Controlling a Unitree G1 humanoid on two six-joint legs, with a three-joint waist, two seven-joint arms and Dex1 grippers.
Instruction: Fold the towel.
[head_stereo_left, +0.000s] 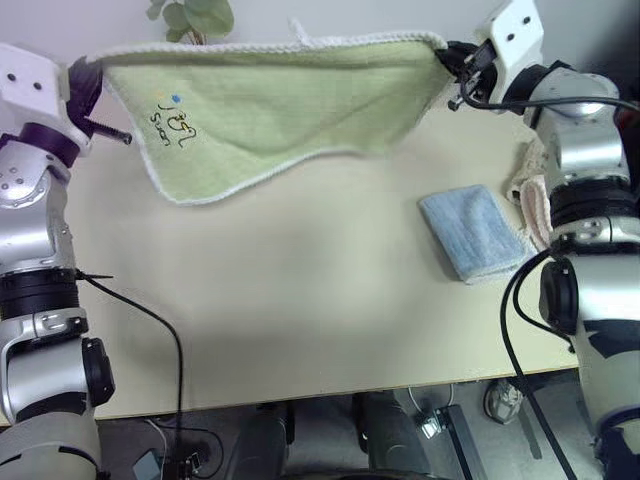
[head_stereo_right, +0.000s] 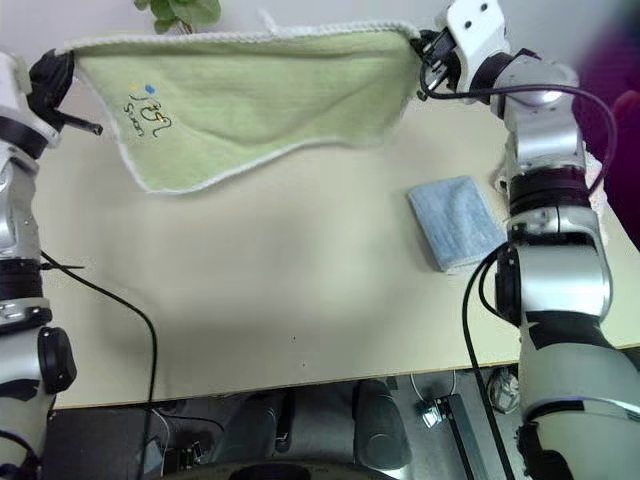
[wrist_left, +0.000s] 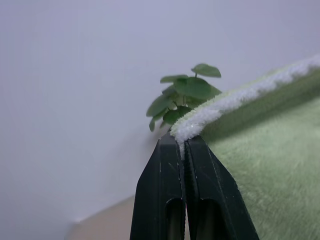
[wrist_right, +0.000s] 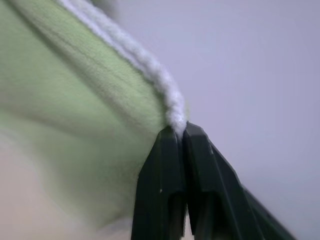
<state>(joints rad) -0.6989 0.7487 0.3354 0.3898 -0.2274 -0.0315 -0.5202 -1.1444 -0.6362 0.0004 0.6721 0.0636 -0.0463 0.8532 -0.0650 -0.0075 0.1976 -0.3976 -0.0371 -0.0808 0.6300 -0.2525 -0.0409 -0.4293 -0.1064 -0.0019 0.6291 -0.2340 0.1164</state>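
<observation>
The towel (head_stereo_left: 280, 100) is up in the air above the table (head_stereo_left: 300, 300), stretched out between the robot's two arms. It is light green with a fuzzy white edge, and a little white loop (head_stereo_left: 298, 30) sticks up from the middle of its top edge. The left gripper (wrist_left: 183, 145) has its two black fingers squeezed tight on one top corner of the towel, right on the white edge. The right gripper (wrist_right: 181, 131) pinches the other top corner the same way, fingers pressed together on the cloth. The top edge runs almost straight from one gripper to the other, and the rest of the towel hangs down in a loose, wavy flap that looks longer on the left side. Near the left corner there is a small dark stitched logo (head_stereo_left: 175, 122) with curly letters, a blue dot and a yellow dot; the bottom word looks like "Swan", but I cannot read it for sure. On the table, near the right arm, lies a folded light blue towel (head_stereo_left: 470, 232), and just beside it is a pink and beige cloth (head_stereo_left: 533, 195). A small green plant (wrist_left: 182, 96) stands by the wall behind the towel.
</observation>
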